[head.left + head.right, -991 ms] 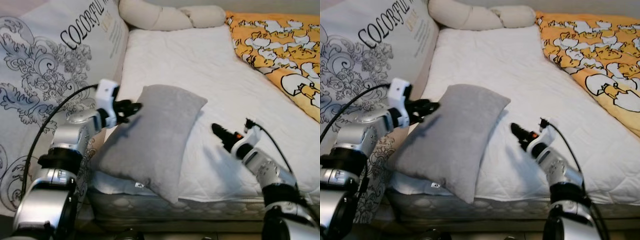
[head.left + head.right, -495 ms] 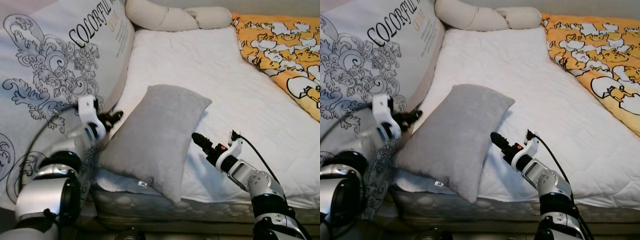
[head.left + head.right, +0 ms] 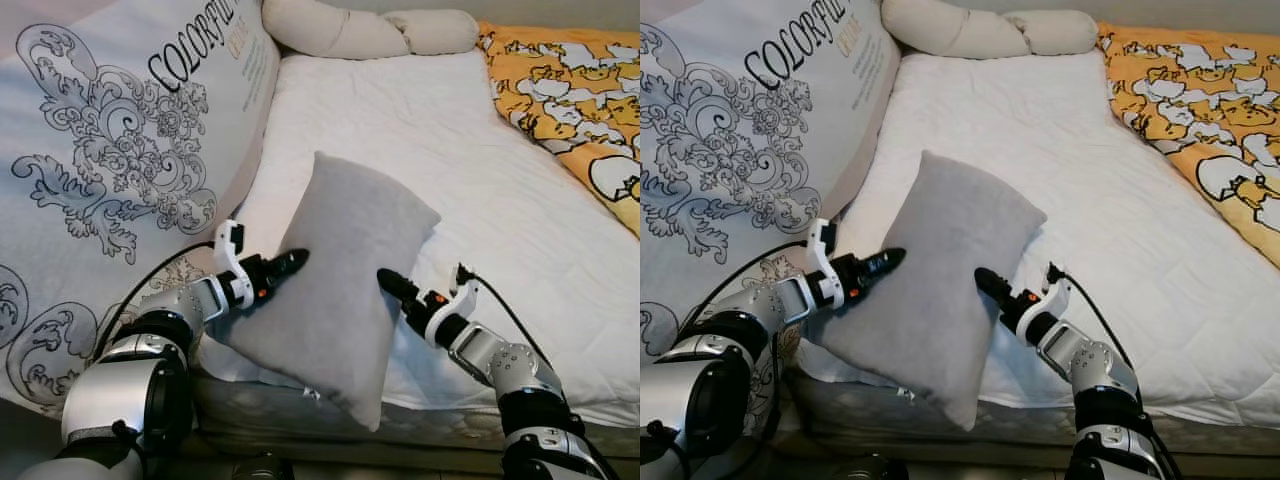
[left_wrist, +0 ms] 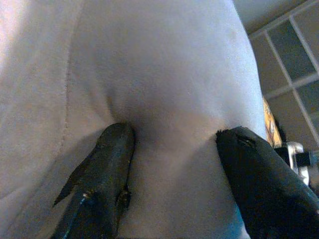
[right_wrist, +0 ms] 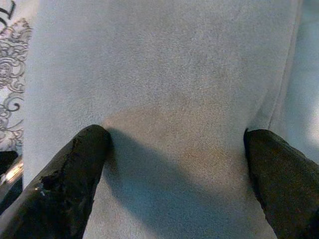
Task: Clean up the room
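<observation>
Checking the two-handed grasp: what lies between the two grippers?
The grey pillow, pressed between left gripper and right gripper, as both eye views show.

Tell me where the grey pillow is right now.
The grey pillow lies on the near edge of the white mattress, beside the big printed cushion, pressed between the left claw and right claw.

— Item under inspection?
— One grey pillow (image 3: 345, 270), plain soft fabric, rectangular; a small tag is seen at its lower edge.
— Pose and location?
— It lies at the near edge of the white mattress (image 3: 470, 170), long axis running from 1 o'clock to 7 o'clock, lower corner overhanging.
</observation>
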Tool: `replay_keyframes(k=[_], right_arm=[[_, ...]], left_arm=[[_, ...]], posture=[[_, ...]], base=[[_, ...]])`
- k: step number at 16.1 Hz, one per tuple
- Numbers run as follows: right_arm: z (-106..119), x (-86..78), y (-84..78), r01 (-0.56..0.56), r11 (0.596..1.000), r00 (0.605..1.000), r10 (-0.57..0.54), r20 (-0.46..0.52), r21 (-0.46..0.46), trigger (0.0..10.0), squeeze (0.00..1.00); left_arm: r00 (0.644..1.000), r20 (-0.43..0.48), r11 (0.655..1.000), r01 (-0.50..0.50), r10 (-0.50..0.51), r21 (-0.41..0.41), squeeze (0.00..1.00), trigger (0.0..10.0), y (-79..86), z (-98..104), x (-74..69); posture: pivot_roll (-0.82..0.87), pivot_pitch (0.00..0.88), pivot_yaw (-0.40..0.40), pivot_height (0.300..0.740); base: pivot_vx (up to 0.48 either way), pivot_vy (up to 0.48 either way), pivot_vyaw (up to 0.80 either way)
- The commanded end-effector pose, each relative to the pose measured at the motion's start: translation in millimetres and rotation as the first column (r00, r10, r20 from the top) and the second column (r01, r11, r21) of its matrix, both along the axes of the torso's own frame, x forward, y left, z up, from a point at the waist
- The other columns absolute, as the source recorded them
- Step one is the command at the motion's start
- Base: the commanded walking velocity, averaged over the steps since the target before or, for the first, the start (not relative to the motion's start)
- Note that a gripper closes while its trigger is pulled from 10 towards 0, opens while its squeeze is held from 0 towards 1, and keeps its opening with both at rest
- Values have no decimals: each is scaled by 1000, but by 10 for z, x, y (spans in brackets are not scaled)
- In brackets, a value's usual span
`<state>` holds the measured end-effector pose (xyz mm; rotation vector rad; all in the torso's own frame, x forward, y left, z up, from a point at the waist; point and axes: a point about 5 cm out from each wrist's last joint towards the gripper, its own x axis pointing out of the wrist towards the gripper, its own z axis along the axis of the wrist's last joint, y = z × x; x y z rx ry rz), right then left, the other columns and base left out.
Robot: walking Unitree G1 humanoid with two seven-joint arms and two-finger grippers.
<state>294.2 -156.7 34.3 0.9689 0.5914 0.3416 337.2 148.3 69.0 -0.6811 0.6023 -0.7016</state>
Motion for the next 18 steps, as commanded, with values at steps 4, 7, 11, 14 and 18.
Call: replay_keyframes(k=[4,7,11,14,18], right_arm=[[-92,-50,79,-24,1000,999,23,-48,-10,10000,0],[-126,-60,125,-29,1000,998,29,-53,-7,0,0],[-145,-58,131,-32,999,998,29,-54,-42,10000,0],[-93,-97,61,-150,969,987,159,33,-198,10000,0],[301,-147,-437,-223,895,913,330,239,-386,10000,0]], left_arm=[[986,18,980,165,-168,113,0,0,-131,-79,-76],[975,106,944,157,-194,289,0,0,-76,-72,-30],[966,176,939,124,-187,320,0,0,-41,45,53],[947,227,926,140,-229,350,0,0,-75,111,84],[915,297,898,134,-275,419,0,0,-93,190,124]], posture=[[-55,0,70,740],[-45,0,71,740],[-32,0,76,740],[-23,0,76,740],[-23,0,83,740]], base=[[0,0,0],[0,0,0],[0,0,0],[0,0,0],[0,0,0]])
